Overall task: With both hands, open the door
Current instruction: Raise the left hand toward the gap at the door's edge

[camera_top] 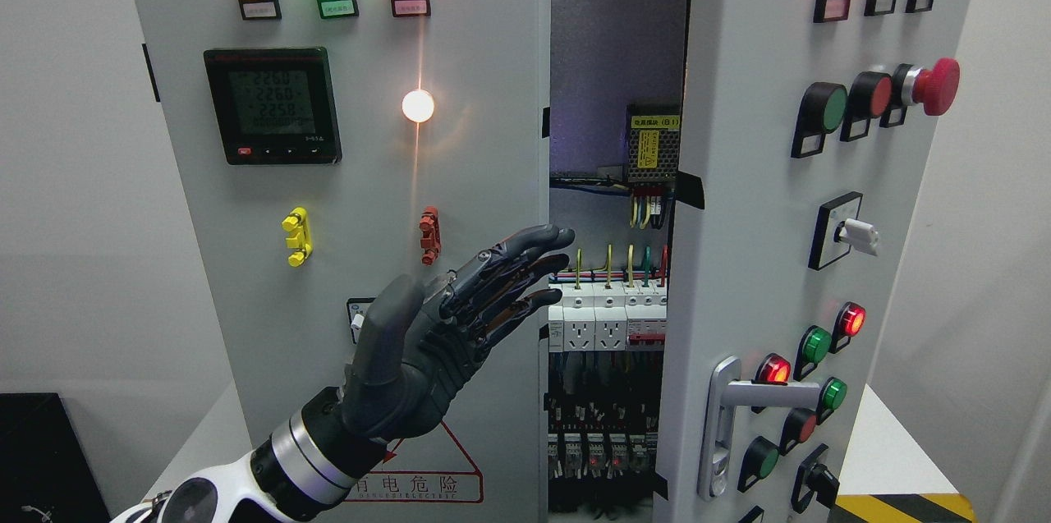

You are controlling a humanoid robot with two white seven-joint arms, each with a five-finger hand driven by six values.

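The right door (788,260) of the grey electrical cabinet stood swung partly outward at the right of the head view, its silver lever handle (727,416) low on its face among red and green buttons. Through the gap between it and the closed left door (369,178) showed wiring and a row of white breakers (603,322). The left hand (460,326) came in from the lower left, fingers (534,248) extended and relaxed, grasping nothing, their tips reaching the inner edge of the left door beside the opening. Whether they touched the edge could not be told. On the left door sat 4 lit lamps, a digital meter (273,105) and a yellow clip (296,236).
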